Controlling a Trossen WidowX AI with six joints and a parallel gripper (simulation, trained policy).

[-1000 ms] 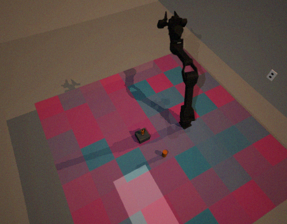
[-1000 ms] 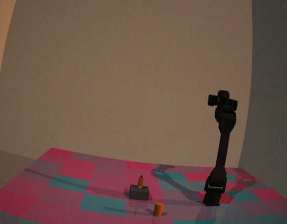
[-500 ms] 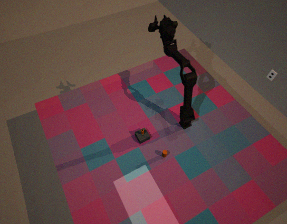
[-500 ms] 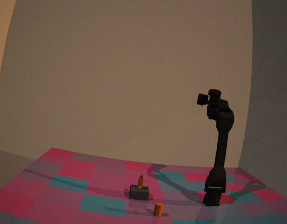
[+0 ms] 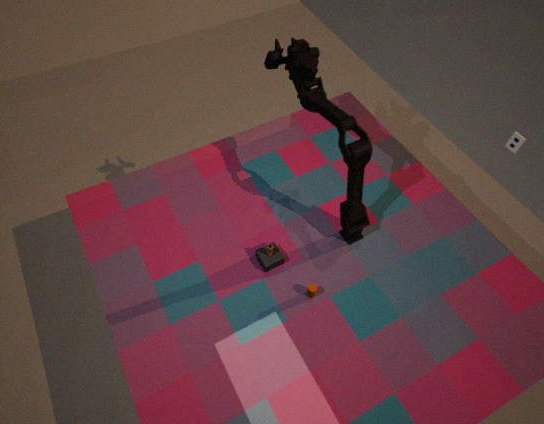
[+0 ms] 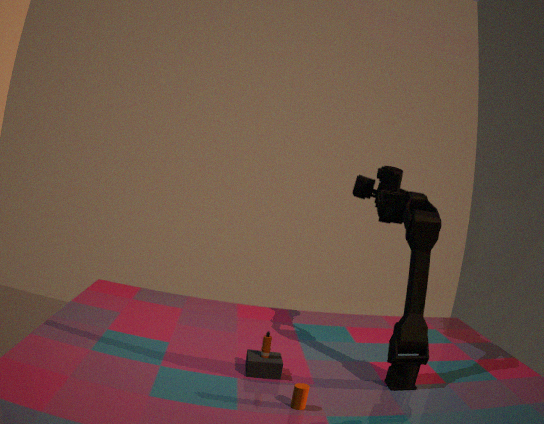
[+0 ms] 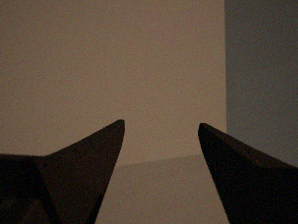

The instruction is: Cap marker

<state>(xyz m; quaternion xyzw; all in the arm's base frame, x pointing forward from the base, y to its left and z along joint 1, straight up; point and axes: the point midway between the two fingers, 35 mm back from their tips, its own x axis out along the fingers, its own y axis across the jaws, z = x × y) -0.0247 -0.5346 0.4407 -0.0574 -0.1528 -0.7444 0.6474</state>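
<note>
An orange marker (image 5: 270, 249) (image 6: 266, 346) stands upright in the dark grey holder block (image 5: 270, 261) (image 6: 263, 367), its dark tip bare and pointing up. The orange cap (image 5: 312, 290) (image 6: 300, 397) stands on the table (image 5: 347, 372) (image 6: 200, 395), apart from the block, nearer the front. My gripper (image 7: 161, 126) is open and empty. In the top and exterior views it is raised high above the table, far from the cap and the marker. The wrist view shows only walls between and beyond the two fingertips, with neither cap nor marker in sight.
The arm's base (image 5: 352, 231) (image 6: 402, 375) stands on the table to the right of the holder block. The table has a patchwork of pink, teal and mauve squares, with arm shadows across it. A white wall socket (image 5: 515, 142) is at the right.
</note>
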